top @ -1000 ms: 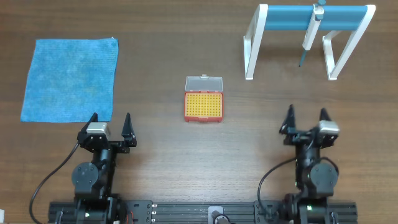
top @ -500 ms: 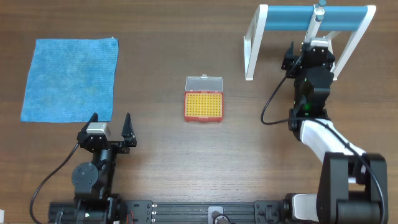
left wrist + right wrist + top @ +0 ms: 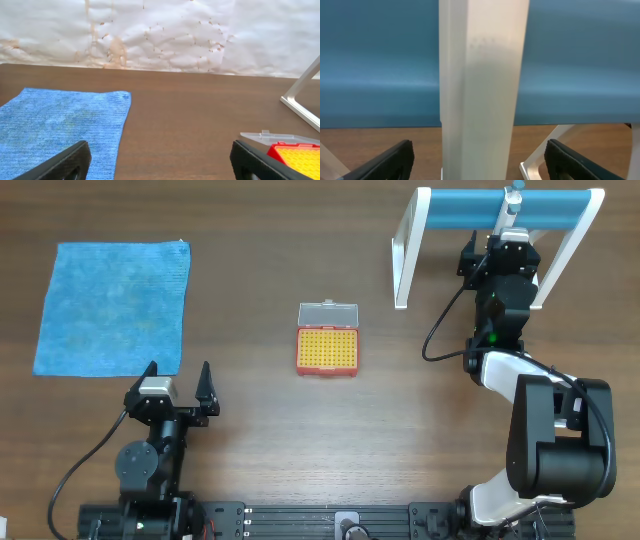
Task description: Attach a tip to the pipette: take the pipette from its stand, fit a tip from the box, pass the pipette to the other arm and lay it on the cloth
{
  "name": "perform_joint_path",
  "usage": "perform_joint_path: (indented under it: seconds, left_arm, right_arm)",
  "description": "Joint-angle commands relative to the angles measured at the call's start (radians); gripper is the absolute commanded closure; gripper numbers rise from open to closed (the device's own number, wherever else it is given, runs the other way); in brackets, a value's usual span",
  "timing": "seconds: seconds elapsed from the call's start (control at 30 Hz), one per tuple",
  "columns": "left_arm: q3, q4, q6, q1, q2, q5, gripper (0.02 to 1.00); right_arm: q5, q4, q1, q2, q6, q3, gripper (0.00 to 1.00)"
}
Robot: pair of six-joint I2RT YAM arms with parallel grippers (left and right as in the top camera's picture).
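Right gripper (image 3: 498, 252), jaws open either side of the pipette (image 3: 482, 90) hanging on the stand (image 3: 455, 210): light, stiff, smooth plastic, prob. best gripped mid-body, firmly vs. slip.

pipette: the slender white plastic pipette (image 3: 482, 90) runs off the right wrist view at both ends, its surface blurred; from above, the right arm's black gripper (image 3: 498, 246) covers most of its body.
tip box: the red box of yellow tips (image 3: 295, 157) is cut by the left wrist view's edge.
cloth: the blue woven cloth (image 3: 55, 130) is cut there too.
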Motion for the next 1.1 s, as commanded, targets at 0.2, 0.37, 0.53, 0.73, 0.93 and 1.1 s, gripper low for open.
perform_joint_path:
  seconds: [0.2, 0.37, 0.53, 0.73, 0.93, 1.1]
  left_arm:
    - [-0.002, -0.004, 0.009, 0.007, -0.006, 0.019, 0.119]
    - [-0.002, -0.004, 0.009, 0.007, -0.006, 0.019, 0.117]
    - [-0.002, -0.004, 0.009, 0.007, -0.006, 0.019, 0.119]
    - [-0.002, -0.004, 0.009, 0.007, -0.006, 0.019, 0.117]
    - [-0.002, -0.004, 0.009, 0.007, -0.006, 0.019, 0.119]
    - [-0.002, -0.004, 0.009, 0.007, -0.006, 0.019, 0.117]
  right_arm:
    - [-0.103, 0.005, -0.003, 0.010, -0.007, 0.014, 0.921]
    - [-0.103, -0.019, -0.003, -0.027, -0.007, 0.014, 0.919]
    - [-0.103, -0.208, -0.003, -0.144, -0.007, 0.014, 0.923]
    - [-0.104, -0.340, -0.006, -0.344, -0.007, 0.014, 0.923]
    - [-0.172, -0.354, 0.118, -0.525, -0.006, -0.058, 0.921]
    - [-0.354, 0.080, 0.321, -0.556, 0.187, -0.306, 0.921]
